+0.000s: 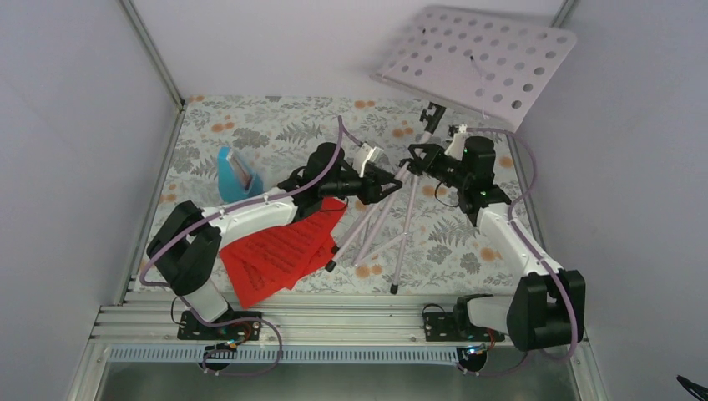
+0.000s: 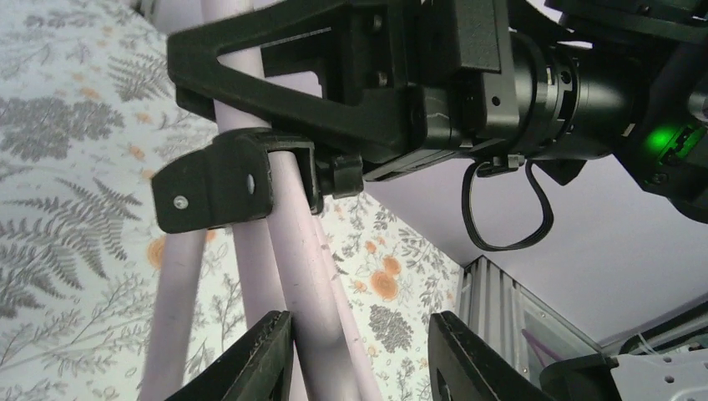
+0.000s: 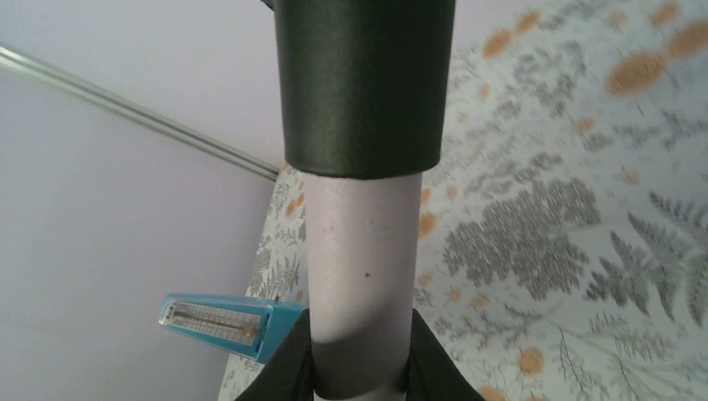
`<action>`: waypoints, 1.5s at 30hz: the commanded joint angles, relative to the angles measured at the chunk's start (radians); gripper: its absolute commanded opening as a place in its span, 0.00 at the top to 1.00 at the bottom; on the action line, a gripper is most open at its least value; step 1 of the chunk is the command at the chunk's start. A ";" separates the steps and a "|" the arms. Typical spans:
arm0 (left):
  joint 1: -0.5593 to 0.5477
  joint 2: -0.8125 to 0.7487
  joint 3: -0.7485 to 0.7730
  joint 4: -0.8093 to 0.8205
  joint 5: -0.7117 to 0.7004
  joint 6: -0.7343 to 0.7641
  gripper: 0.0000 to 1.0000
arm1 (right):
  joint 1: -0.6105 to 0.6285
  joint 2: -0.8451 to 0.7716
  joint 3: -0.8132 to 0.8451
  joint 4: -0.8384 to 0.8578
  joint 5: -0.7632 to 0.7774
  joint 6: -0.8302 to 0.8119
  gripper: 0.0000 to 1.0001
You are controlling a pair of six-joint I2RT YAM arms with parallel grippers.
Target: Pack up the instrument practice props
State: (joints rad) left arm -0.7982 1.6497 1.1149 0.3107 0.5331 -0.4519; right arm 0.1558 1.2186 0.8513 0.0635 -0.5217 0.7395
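The lilac music stand leans up and back, its perforated desk (image 1: 476,63) high at the back right and its legs (image 1: 380,225) splayed on the floral cloth. My right gripper (image 1: 415,159) is shut on the stand's pole (image 3: 361,251), both fingers pressed to it (image 3: 361,368). My left gripper (image 1: 388,185) is open around the upper legs (image 2: 309,309): one finger (image 2: 250,363) touches a tube, the other (image 2: 467,363) stands apart from it. Red sheet-music pages (image 1: 275,251) lie under my left arm. The blue metronome (image 1: 236,174) stands at the back left, also in the right wrist view (image 3: 221,322).
The cell's walls close in left, back and right, and the stand's desk hangs close to the back right corner. An aluminium rail (image 1: 334,322) runs along the near edge by the arm bases. The right arm's black wrist (image 2: 501,83) is just above my left fingers.
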 commanded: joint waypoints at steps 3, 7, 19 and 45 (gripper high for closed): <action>-0.006 0.023 -0.009 -0.001 0.014 -0.047 0.59 | -0.006 0.020 0.009 0.331 -0.053 -0.016 0.96; -0.007 0.052 -0.008 0.002 0.013 -0.057 0.60 | -0.009 0.063 -0.011 0.360 -0.054 -0.028 0.96; -0.007 0.095 0.004 -0.038 -0.035 -0.029 0.55 | -0.037 0.228 -0.033 0.437 -0.059 -0.047 0.96; 0.034 -0.213 -0.195 -0.059 -0.441 0.004 0.11 | -0.074 0.546 0.098 0.473 -0.078 -0.097 0.96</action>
State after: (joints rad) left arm -0.7803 1.4681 0.9565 0.2466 0.1497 -0.4507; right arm 0.0944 1.7603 0.8242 0.2070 -0.6525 0.8467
